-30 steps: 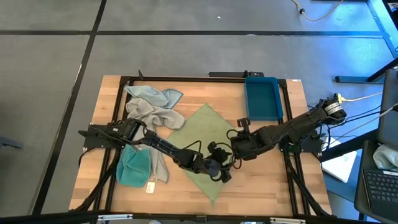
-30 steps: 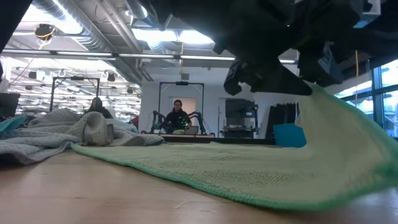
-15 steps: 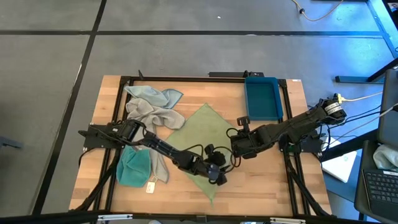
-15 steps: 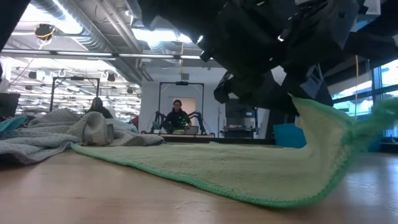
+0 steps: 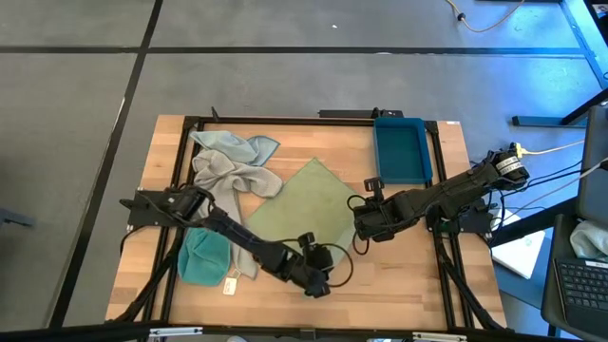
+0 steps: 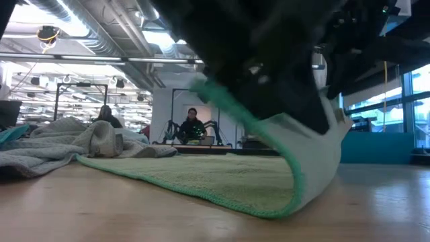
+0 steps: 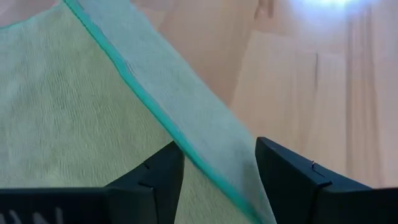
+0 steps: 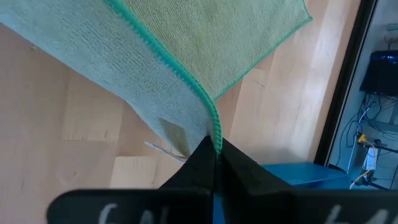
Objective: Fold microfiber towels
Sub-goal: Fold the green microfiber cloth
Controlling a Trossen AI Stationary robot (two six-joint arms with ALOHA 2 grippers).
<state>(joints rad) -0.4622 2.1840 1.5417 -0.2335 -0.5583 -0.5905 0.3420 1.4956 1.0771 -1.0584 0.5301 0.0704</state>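
Wooden slats form the bench, framed by black rails, with grey floor around it. On its middle lies the pale green towel, spread like a diamond, its near part lifted and curled over itself, as the low view shows with the teal-stitched edge arching above the flat part. The left end effector sits at the near tip of this towel, its fingers spread, with the stitched hem running between them in the left wrist view; whether they touch the cloth cannot be told. The right end effector is at the towel's right corner, fingers pressed together and pinching the green edge, seen clearly in the right wrist view. Toward the far left of the bench lies a crumpled heap of grey and pale blue towels, touching the green one's left side. A teal towel is bunched near the left front, a white tag beside it. A blue plastic tray stands at the far right.
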